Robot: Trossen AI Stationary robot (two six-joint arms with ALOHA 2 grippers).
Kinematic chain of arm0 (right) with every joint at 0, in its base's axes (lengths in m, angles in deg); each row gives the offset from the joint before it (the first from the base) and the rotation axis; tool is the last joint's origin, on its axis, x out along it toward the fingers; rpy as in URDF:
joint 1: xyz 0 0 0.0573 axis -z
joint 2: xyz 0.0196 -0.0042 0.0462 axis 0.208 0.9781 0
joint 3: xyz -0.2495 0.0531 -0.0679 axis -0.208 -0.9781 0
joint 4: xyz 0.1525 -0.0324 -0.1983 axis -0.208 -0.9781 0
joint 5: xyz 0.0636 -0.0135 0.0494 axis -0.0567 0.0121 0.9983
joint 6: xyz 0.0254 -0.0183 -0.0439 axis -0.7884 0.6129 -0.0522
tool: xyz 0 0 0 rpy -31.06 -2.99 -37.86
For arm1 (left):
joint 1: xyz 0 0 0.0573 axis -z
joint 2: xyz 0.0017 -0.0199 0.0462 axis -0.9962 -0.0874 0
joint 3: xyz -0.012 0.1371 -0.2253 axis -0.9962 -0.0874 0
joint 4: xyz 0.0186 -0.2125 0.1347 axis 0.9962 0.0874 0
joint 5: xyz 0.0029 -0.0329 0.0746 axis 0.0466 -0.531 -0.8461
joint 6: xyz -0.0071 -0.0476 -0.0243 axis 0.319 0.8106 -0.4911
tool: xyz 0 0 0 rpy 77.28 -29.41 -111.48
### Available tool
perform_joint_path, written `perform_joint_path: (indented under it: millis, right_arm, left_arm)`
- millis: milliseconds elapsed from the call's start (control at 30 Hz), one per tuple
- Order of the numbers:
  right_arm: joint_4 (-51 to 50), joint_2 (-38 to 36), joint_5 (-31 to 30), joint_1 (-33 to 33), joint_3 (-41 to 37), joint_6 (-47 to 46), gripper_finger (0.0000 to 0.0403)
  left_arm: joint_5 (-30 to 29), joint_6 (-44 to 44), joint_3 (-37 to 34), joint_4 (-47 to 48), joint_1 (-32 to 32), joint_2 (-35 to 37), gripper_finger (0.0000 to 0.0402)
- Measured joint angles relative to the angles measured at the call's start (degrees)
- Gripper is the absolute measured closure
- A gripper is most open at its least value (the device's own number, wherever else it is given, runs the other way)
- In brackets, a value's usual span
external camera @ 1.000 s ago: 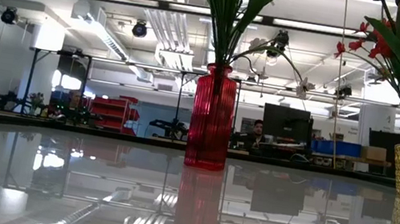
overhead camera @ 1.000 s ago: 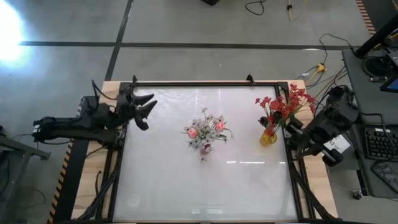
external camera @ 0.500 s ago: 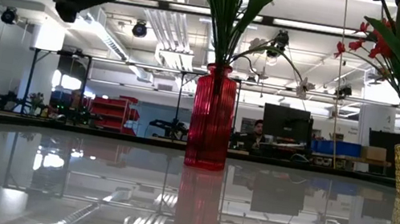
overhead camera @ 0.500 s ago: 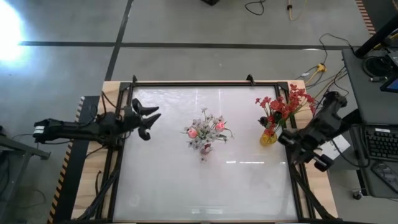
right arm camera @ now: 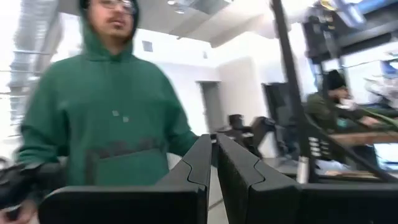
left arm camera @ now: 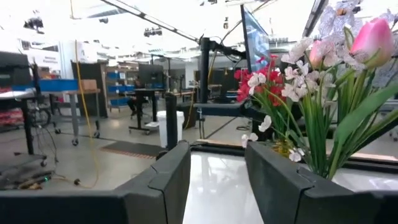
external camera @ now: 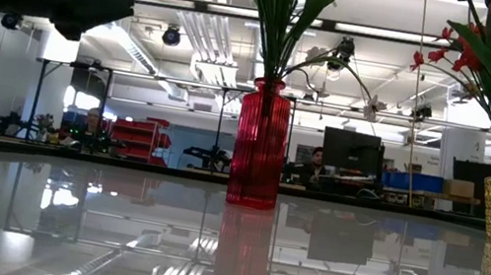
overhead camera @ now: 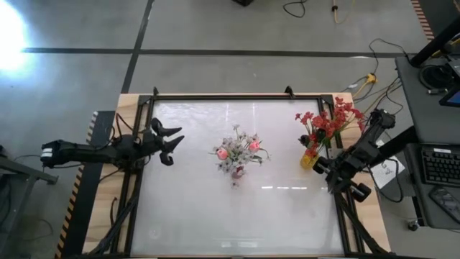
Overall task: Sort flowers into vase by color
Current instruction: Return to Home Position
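Observation:
A red ribbed vase stands at the table's middle and holds white sprays and pink buds by their green stalks. A yellow vase at the right edge holds the red sprays. My left gripper hovers open above the table's left part, pointing at the red vase; its wrist view shows the pink bud and white blossoms ahead. My right gripper is shut, empty, just near of the yellow vase.
The glossy white table top has a black frame around it. A person in a green hoodie stands beyond the table in the right wrist view. Bare table surface stretches along the near half.
My left gripper has sunk lower and shifted a little toward the table's near edge, staying open. My right arm has sunk lower, keeping its gripper beside the yellow vase. The vases and flowers have not moved.

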State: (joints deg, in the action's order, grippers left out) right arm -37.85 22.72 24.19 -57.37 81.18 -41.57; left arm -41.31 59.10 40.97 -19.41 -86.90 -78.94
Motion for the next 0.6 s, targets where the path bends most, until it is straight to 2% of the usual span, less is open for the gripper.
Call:
perform_joint_path:
  millis: [100,200,267,400,600]
  right_arm:
    - [-2.38,-0.90,-2.81,0.02,0.02,0.84,0.0385]
    - [-3.64,-1.17,-2.94,0.01,0.02,1.72,0.0385]
    - [-6.55,-1.19,-3.43,0.01,0.01,0.60,0.0385]
    - [-14.57,-1.02,-8.23,0.00,0.00,-2.45,0.0385]
    - [-23.81,-0.82,-10.95,0.00,-0.03,-0.04,0.0385]
  left_arm:
    - [-0.02,-2.32,0.01,-0.17,0.00,0.71,0.0260]
    - [-0.02,-3.96,-0.31,0.85,0.00,1.77,0.0260]
    - [-0.04,-4.01,-0.31,5.02,-0.02,2.27,0.0260]
    - [-0.28,-2.86,-0.31,11.46,-0.02,3.38,0.0260]
    - [-0.32,-0.66,-0.32,18.41,-0.07,5.84,0.0260]
